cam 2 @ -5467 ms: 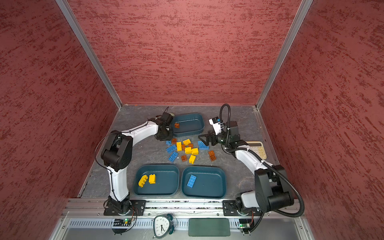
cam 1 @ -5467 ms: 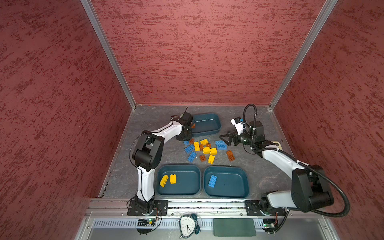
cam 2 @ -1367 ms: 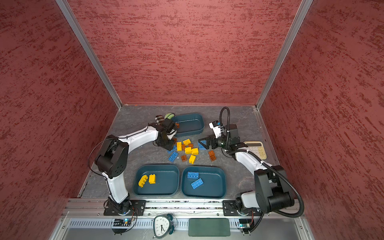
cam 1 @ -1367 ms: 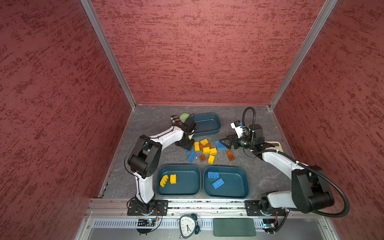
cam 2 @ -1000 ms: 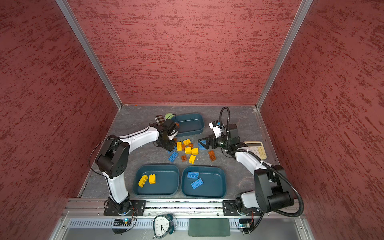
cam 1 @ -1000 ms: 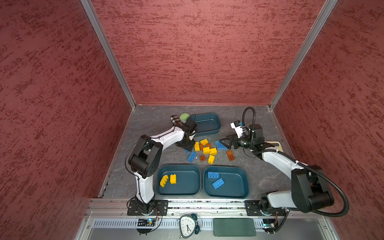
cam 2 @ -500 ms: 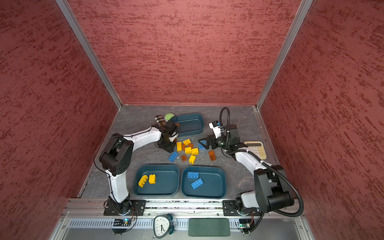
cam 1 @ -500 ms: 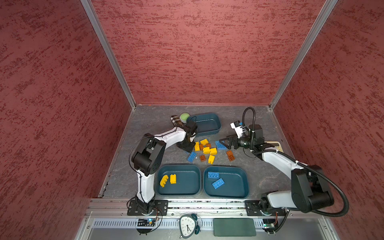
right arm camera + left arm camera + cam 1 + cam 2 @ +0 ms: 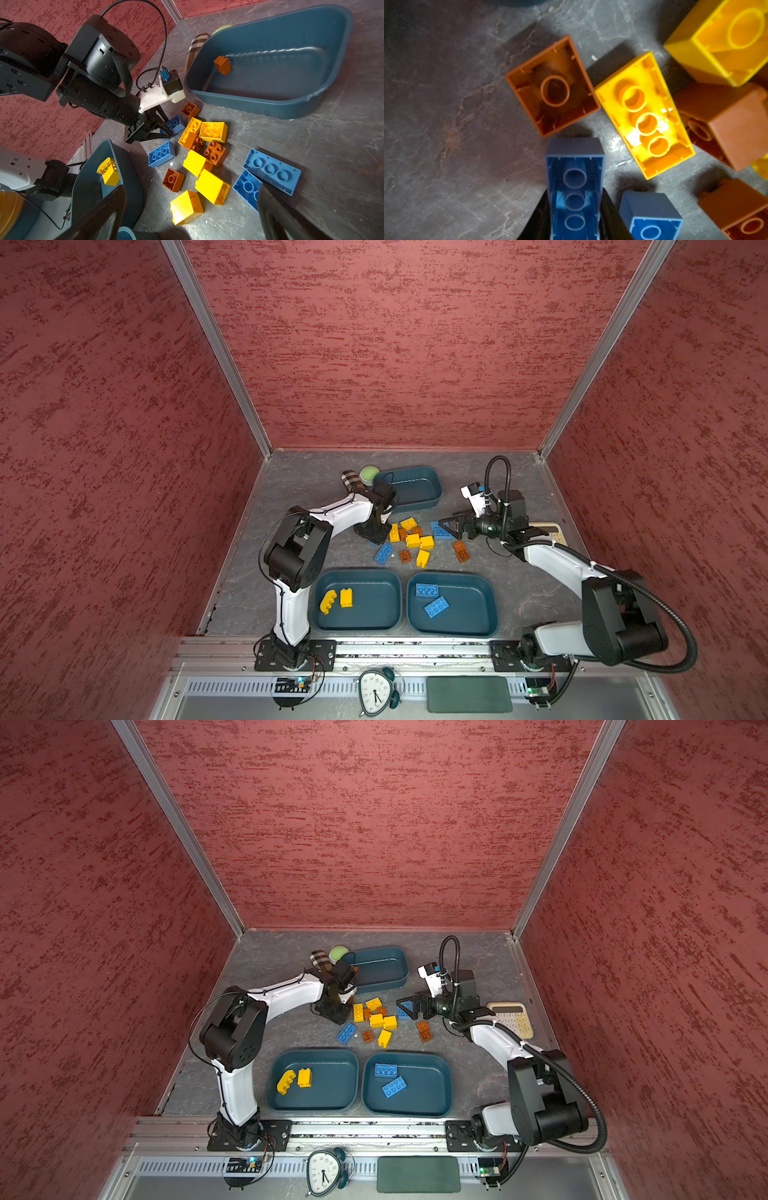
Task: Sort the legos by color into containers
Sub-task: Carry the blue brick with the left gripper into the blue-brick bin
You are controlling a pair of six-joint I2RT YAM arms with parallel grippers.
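My left gripper [image 9: 574, 199] is closed on a long blue lego [image 9: 574, 164], with one finger against each long side, hollow underside toward the wrist camera. This lego sits at the left edge of the loose pile [image 9: 411, 539] on the table [image 9: 307, 489]. My right gripper [image 9: 446, 528] is spread wide and holds nothing, at the right edge of the pile, beside two flat blue legos [image 9: 270, 168].

- Far container [image 9: 434, 483]: one brown lego [image 9: 222, 64].
- Near left container [image 9: 374, 605]: two yellow legos [image 9: 345, 597].
- Near right container [image 9: 473, 610]: two blue legos [image 9: 427, 590].
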